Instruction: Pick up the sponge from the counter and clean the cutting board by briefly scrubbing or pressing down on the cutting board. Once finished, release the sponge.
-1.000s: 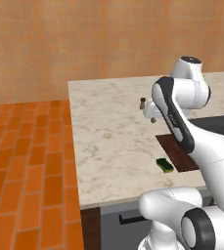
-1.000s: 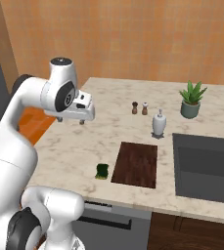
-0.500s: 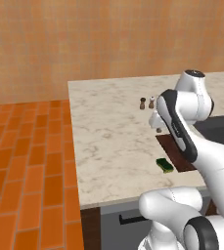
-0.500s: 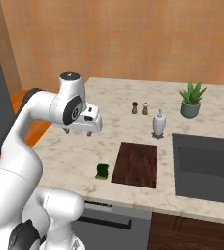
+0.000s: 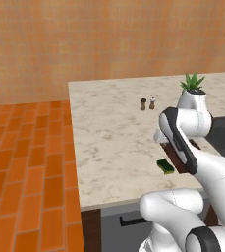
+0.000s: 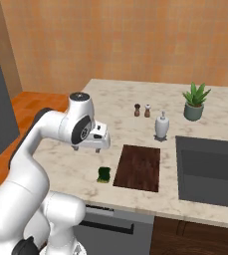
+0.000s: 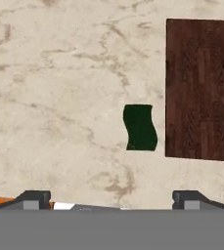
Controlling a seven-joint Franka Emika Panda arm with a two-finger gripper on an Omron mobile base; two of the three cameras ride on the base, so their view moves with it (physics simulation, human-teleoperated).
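Note:
The sponge (image 7: 140, 127), a small dark green block, lies on the beige marble counter (image 7: 59, 88) just left of the dark brown cutting board (image 7: 201, 88). In the hand view my gripper (image 7: 111, 200) hovers above the counter, open, its two fingertips (image 7: 33, 197) wide apart with nothing between them. The sponge sits ahead of it, slightly right of centre. From the right base view, the gripper (image 6: 96, 148) hangs above and a little behind the sponge (image 6: 104, 174), beside the cutting board (image 6: 139, 167). The arm hides most of the board in the left base view, where the sponge (image 5: 165, 166) lies near the counter's front edge.
Two small shakers (image 6: 142, 110), a white soap dispenser (image 6: 161, 124) and a potted plant (image 6: 195, 102) stand behind the board. A dark sunken sink (image 6: 210, 169) lies to its right. Orange tiled floor (image 5: 25, 172) runs left of the counter.
The arm has swung forward and down, bringing the open gripper from over the counter's left middle to above the sponge. Sponge and board have not moved.

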